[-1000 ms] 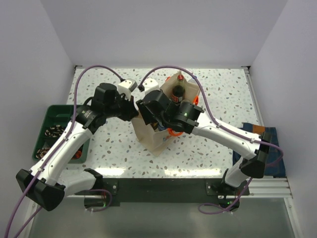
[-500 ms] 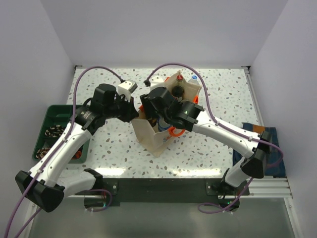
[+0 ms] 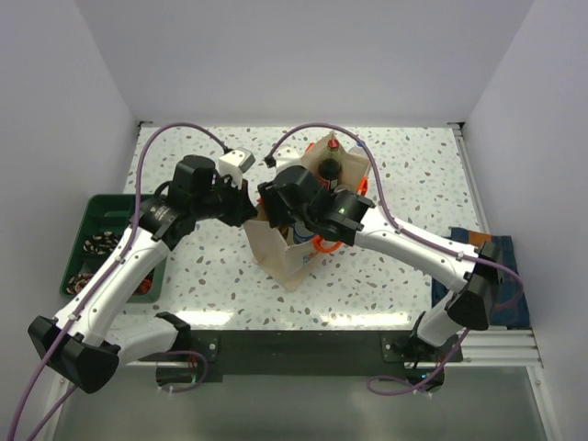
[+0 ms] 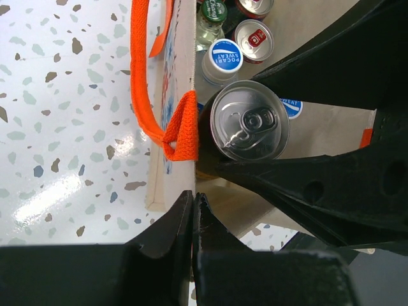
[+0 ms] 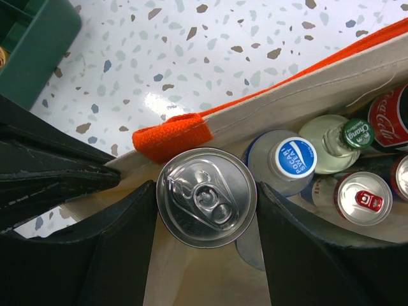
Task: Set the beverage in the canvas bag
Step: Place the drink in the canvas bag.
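Note:
The beige canvas bag (image 3: 278, 260) with orange handles stands mid-table, its mouth open. My left gripper (image 3: 250, 209) is shut on the bag's near-left rim; in the left wrist view its jaws (image 4: 193, 203) pinch the canvas wall (image 4: 182, 76) below an orange tab (image 4: 182, 131). My right gripper (image 3: 292, 208) is shut on a silver-topped beverage can (image 5: 206, 196), held upright over the bag's open mouth, inside its rim (image 5: 306, 95). The can also shows in the left wrist view (image 4: 250, 121). My right gripper (image 5: 206, 192) has one finger on each side of the can.
Inside the bag stand a blue-capped Pocari Sweat bottle (image 5: 292, 158), a green-capped bottle (image 5: 357, 132), a red-tabbed can (image 5: 363, 197) and a cola bottle (image 3: 331, 167). A green compartment tray (image 3: 101, 248) sits at the left table edge. A blue object (image 3: 478, 266) lies at the right edge.
My right gripper has moved slightly down with the can, over the bag's open mouth. My left gripper has stayed on the rim.

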`<state>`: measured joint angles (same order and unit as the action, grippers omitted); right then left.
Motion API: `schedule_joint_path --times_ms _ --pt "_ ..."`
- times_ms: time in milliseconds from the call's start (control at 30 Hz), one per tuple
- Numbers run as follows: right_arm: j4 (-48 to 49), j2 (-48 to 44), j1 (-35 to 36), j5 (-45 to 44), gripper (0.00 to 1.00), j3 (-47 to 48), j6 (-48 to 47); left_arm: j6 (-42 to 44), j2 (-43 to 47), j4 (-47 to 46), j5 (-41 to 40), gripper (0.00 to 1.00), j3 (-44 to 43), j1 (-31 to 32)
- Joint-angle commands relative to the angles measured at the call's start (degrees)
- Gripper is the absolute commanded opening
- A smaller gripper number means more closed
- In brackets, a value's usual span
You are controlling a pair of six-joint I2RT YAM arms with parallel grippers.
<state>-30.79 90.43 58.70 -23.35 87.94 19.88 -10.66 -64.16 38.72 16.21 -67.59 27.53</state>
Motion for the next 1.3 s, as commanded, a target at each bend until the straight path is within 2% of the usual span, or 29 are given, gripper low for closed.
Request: schedule_joint_path --times_ms 0,500,1000,1267 --pt "6.5 -1.1 -0.1 1.0 0.0 -0.4 0.2 1.1 1.6 -2.2 2.2 0.02 -1.8 0.2" --pt "6.2 1.1 -0.1 4.9 0.0 -1.6 0.7 1.5 1.1 -1.8 1.5 0.03 -2.2 0.2" --pt "8.0 1.8 0.1 4.4 0.0 -5.5 1.7 0.3 1.2 -2.2 1.7 0.17 -2.2 0.2" --pt "7.4 4.1 0.2 4.1 0.0 -5.1 2.1 0.3 1.2 -1.7 1.8 0.2 -2.7 0.2"
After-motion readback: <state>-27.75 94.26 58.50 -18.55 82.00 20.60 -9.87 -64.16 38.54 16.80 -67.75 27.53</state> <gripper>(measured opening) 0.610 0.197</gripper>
